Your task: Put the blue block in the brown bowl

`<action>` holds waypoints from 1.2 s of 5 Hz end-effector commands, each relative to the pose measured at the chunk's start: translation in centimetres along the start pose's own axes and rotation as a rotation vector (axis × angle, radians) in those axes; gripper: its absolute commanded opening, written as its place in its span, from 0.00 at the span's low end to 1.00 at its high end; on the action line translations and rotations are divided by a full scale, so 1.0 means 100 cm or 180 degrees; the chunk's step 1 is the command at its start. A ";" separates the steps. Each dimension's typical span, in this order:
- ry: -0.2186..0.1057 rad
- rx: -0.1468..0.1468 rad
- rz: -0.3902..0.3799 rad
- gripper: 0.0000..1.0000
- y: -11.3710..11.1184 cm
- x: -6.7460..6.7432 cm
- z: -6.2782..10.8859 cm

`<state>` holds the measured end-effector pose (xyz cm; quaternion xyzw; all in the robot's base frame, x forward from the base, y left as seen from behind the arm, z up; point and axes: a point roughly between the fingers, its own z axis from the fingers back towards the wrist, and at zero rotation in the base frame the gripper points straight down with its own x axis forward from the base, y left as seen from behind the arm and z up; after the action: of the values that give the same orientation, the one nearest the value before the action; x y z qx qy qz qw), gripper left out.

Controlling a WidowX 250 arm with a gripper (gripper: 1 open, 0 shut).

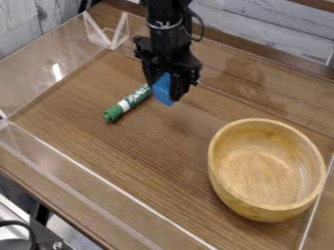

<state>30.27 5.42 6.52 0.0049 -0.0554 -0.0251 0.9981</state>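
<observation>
Camera view: hand (166, 90) grasping blue block (164, 93), brown bowl (268, 168) well apart

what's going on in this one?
One arm is working over a wooden table with clear walls. Its gripper points down and is shut on the blue block, close beside the tip of a green-and-white marker. The brown bowl sits empty at the right, well apart from the block.
</observation>
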 end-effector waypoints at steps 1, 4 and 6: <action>-0.0173 0.0021 -0.0015 0.00 0.007 0.009 0.005; -0.0270 0.0001 -0.0068 0.00 0.008 0.013 -0.001; -0.0230 -0.0030 -0.0063 0.00 -0.014 0.004 0.019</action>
<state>29.82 4.01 6.76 -0.0060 -0.0629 -0.0324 0.9975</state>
